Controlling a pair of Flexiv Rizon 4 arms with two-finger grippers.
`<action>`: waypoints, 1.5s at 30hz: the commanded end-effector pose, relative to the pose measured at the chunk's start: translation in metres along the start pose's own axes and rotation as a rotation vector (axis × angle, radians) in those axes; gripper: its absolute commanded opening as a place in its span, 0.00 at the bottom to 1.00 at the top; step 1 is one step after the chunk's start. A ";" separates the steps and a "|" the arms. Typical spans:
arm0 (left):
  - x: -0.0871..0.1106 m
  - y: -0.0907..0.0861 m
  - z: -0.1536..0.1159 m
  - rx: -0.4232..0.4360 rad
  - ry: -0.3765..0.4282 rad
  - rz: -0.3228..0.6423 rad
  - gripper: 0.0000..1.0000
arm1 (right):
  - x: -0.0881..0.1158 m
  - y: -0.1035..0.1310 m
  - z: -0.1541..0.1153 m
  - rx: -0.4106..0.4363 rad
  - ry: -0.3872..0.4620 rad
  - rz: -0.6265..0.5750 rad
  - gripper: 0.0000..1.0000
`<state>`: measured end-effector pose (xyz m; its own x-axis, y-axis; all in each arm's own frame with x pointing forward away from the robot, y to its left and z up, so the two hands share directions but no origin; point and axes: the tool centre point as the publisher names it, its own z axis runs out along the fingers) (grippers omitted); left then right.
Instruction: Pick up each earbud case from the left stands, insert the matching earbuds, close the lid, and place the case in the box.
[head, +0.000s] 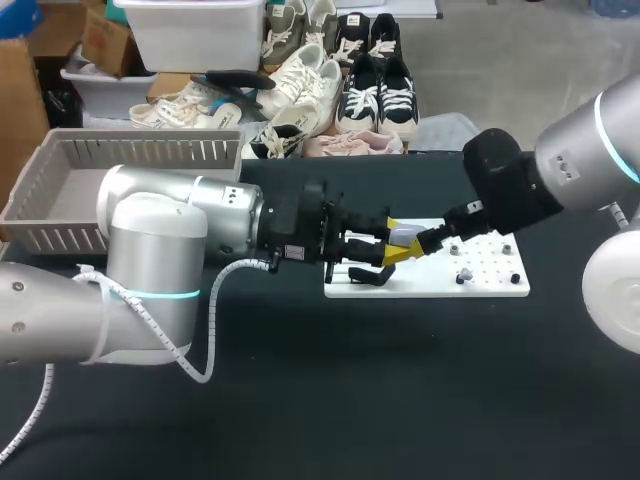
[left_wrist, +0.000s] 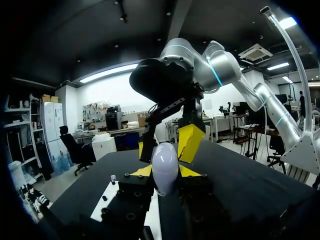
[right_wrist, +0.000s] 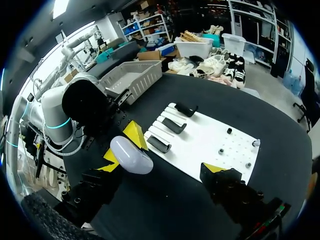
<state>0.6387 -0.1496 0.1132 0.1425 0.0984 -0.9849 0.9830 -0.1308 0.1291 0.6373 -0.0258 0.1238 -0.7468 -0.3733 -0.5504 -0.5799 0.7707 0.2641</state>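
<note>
My left gripper (head: 390, 250) is shut on a rounded white earbud case (head: 403, 237), holding it just above the near left part of the white board (head: 500, 285). In the left wrist view the case (left_wrist: 165, 167) stands upright between the gripper's (left_wrist: 165, 172) yellow tips. My right gripper (head: 418, 244) meets it from the right and is open wide; the case (right_wrist: 131, 155) lies close to one of its fingers (right_wrist: 107, 167), far from the other. Black stands (right_wrist: 174, 125) line the board's left part and show no case. Small earbuds (right_wrist: 220, 150) sit on its right part.
A grey slatted box (head: 60, 190) stands at the table's back left, behind my left arm. The board (right_wrist: 200, 145) lies mid-table on the black tabletop (head: 400, 400), with open room in front of it.
</note>
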 end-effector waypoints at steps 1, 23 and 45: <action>0.001 0.002 0.000 0.004 -0.001 0.000 0.00 | -0.002 0.000 0.001 0.013 0.002 0.005 1.00; 0.001 0.002 0.000 0.004 -0.001 0.000 0.00 | -0.019 0.001 -0.013 0.030 -0.039 -0.007 1.00; 0.001 0.002 0.000 0.004 -0.001 0.000 0.00 | -0.032 -0.069 -0.070 0.483 0.013 -0.126 1.00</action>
<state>0.6394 -0.1497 0.1130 0.1426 0.0983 -0.9849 0.9828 -0.1321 0.1291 0.6799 -0.1011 0.1757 -0.6803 -0.4809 -0.5531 -0.5858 0.8103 0.0161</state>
